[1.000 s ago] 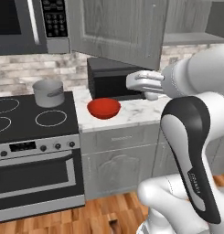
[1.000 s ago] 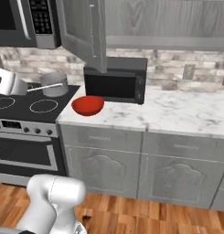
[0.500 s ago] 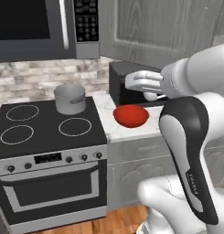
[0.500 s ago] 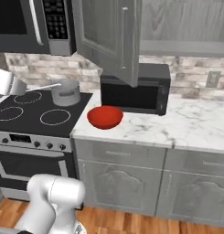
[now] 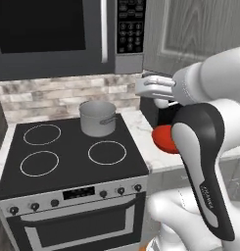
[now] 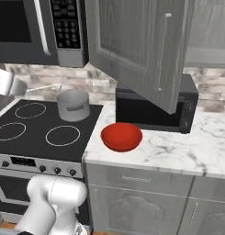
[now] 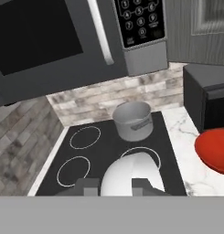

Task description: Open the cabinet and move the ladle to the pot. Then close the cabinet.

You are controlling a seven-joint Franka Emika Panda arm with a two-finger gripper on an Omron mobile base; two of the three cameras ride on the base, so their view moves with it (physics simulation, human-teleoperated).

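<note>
The cabinet [image 6: 132, 50] stands with its grey door swung open over the counter; the same door [image 5: 190, 34] shows at the upper right of the left base view. The silvery ladle [image 7: 129, 176] is in my gripper [image 7: 114, 186], which is shut on it. Its thin handle [image 6: 42, 86] sticks out from the gripper [image 6: 17, 86] at the left edge, just left of the pot and slightly above it. The grey metal pot [image 5: 98, 117] sits on the stove's back right burner, also seen as pot [image 6: 73, 104] and pot [image 7: 133, 121]. My hand [image 5: 150, 86] hovers right of the pot.
A red bowl [image 6: 121, 136] lies on the marble counter [image 6: 178, 151] beside the stove [image 5: 67, 157]. A black countertop microwave [image 6: 155, 110] stands behind it under the open door. A built-in microwave [image 5: 58, 34] hangs over the stove.
The base has driven left, so both base views shifted and the stove now sits in the middle. The gripper stays shut on the ladle, now nearer the pot.
</note>
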